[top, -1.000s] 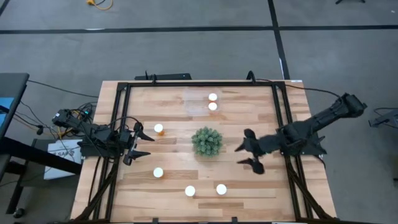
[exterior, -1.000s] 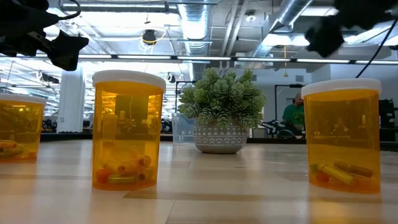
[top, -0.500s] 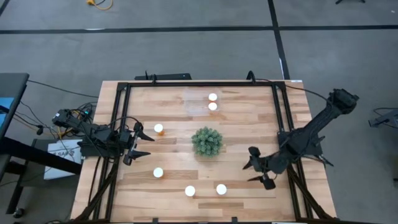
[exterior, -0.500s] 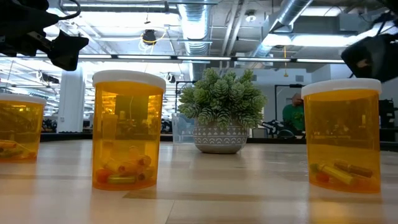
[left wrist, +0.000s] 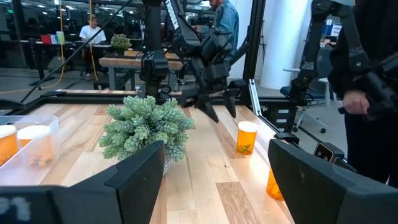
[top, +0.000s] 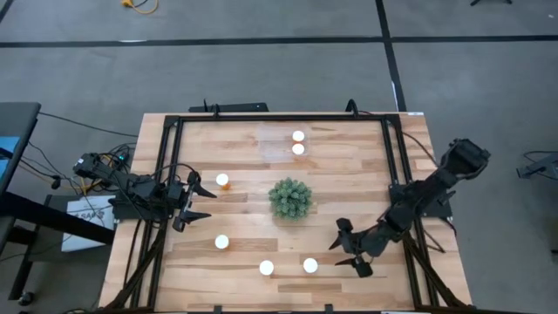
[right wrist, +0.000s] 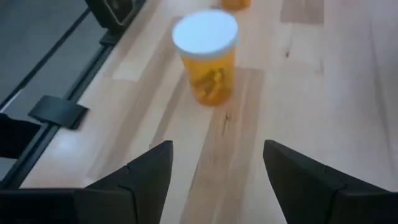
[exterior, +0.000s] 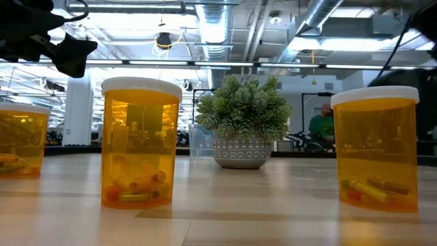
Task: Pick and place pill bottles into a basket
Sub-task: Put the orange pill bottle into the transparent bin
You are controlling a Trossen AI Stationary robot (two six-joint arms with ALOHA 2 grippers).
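Six orange pill bottles with white caps stand on the wooden table. Two of them (top: 298, 143) stand in the clear basket (top: 277, 145) at the far middle. One bottle (top: 222, 180) stands left of the green plant (top: 290, 199). Three stand near the front edge (top: 222, 242) (top: 267, 268) (top: 310, 264). My right gripper (top: 349, 249) is open and empty, just right of the front-right bottle, which shows ahead of its fingers in the right wrist view (right wrist: 206, 56). My left gripper (top: 197, 201) is open and empty at the table's left side.
The potted plant stands mid-table, between the basket and the front bottles. A black metal frame (top: 166, 174) runs round the table's edges. People show in the room beyond the table (left wrist: 367, 93). Bare wood lies between the plant and the right rail.
My right gripper has gone from beside the plant toward the table's near edge and then left, toward the front-right pill bottle. It stays open. The bottles have not moved.
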